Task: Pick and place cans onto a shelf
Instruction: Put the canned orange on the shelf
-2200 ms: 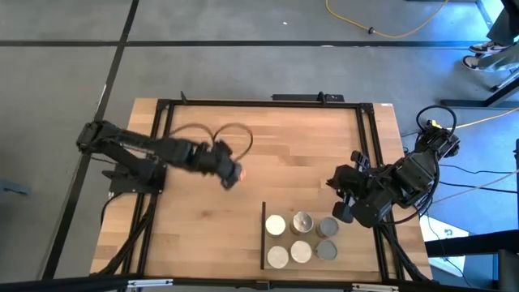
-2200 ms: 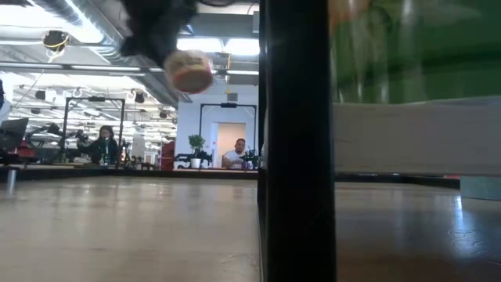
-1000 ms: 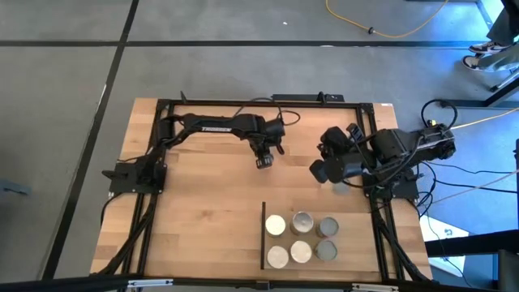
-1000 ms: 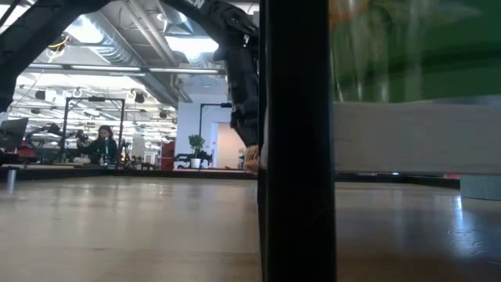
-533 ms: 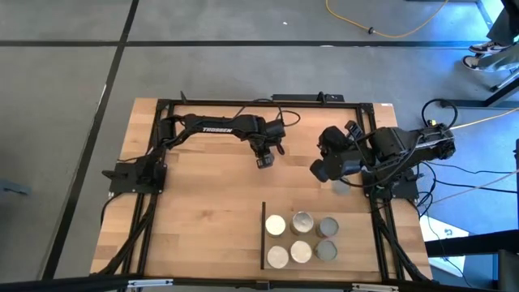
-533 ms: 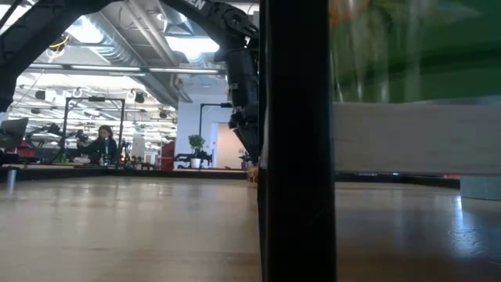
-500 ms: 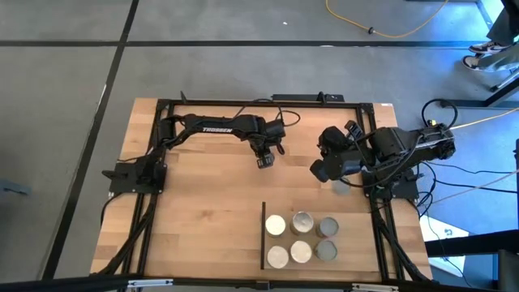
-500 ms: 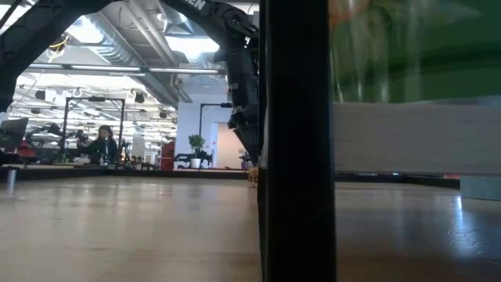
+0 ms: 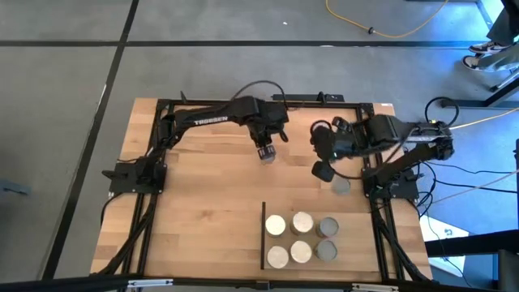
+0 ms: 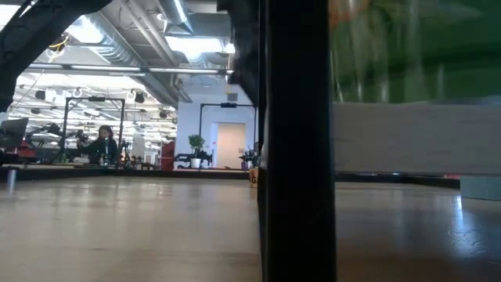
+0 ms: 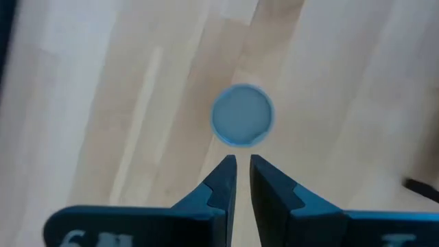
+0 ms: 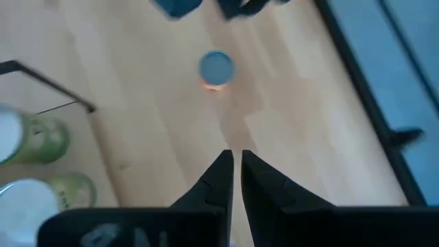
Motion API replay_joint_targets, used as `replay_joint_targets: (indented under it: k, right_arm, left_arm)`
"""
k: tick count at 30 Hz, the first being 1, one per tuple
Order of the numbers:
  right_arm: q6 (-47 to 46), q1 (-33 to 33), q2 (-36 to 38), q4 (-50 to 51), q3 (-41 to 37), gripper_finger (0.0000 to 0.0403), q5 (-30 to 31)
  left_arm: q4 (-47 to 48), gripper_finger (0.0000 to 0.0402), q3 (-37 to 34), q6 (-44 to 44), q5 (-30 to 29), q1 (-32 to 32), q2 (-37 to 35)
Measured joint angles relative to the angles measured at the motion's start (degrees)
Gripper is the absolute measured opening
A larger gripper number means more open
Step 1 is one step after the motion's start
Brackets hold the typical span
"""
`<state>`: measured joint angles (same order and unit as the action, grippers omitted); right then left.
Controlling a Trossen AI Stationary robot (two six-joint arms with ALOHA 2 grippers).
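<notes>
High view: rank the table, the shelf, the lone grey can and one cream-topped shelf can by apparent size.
1. table
2. shelf
3. lone grey can and cream-topped can: these look alike, so they are not ranked against each other.

You are looking level across the wooden table top (image 10: 125,227), which fills the lower part of the view. A broad black upright (image 10: 296,141) stands very near the lens, just right of centre, and hides what lies behind it. To its right, close up, is a blurred green and pale surface (image 10: 415,94). A dark arm (image 10: 47,31) arches in from upper left. Far off at left a person (image 10: 102,144) sits, and a doorway (image 10: 229,146) shows beyond.
</notes>
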<state>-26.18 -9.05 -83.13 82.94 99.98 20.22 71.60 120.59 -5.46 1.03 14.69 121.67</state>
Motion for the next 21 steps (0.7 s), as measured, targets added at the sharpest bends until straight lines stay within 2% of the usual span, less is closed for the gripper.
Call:
replay_joint_targets:
  k: [3, 6, 11, 21]
  right_arm:
    - [8.3, 3.7, 0.0, -2.9, 0.0, 0.0033, -6.4]
    - [14.7, 6.3, 0.0, -4.7, 0.0, 0.0033, -9.4]
    - [20.8, 9.9, -0.3, -6.0, 0.0, 0.0033, -14.8]
    - [32.0, 13.6, -5.4, -12.4, -0.1, 0.0033, -16.4]
  left_arm:
    - [6.1, 0.0036, 7.3, 0.5, -0.1, -0.3, 0.0]
    - [12.5, 0.0036, 14.5, 1.4, -1.4, -0.7, 0.0]
    - [13.1, 0.0037, 10.0, -0.7, -6.3, -1.7, -7.8]
    - [15.0, 0.0037, 9.6, -7.1, -14.0, -4.2, -20.1]
